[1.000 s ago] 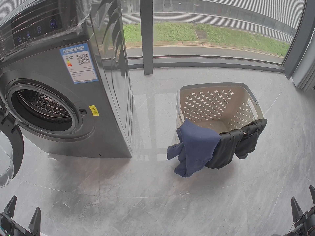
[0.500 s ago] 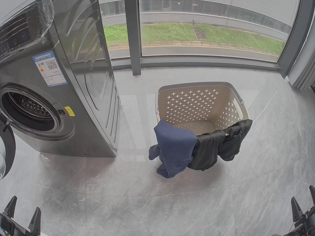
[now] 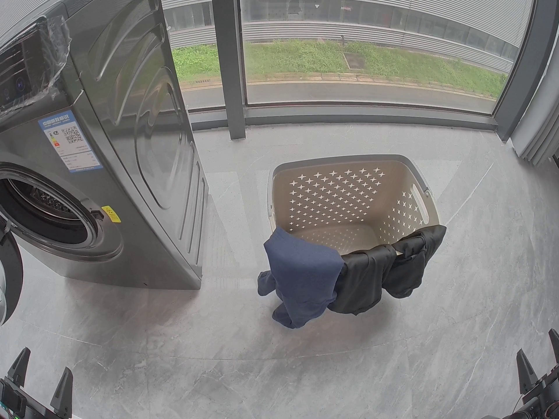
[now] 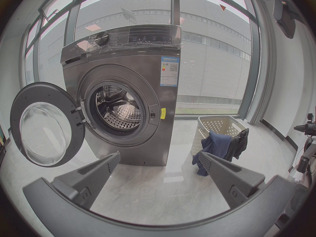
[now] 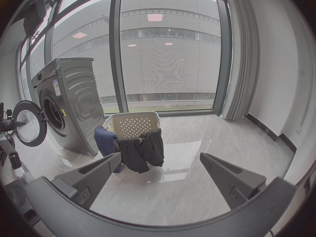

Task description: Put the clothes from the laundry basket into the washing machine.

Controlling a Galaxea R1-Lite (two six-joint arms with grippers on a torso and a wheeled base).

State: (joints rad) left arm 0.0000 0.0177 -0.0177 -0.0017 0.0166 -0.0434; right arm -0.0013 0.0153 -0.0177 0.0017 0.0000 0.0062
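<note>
While left claw (image 4: 158, 156) gapes, right claw (image 5: 159, 156) splayed

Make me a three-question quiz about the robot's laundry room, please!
1. True or false: the door of the washing machine is swung open.
2. Where are the clothes now? A) inside the drum. B) draped over the front rim of the laundry basket. C) piled on top of the machine.
3. Fill in the blank: the left claw and the right claw are both ____ and hold nothing.

Key: 1 true. 2 B. 3 open.
</note>
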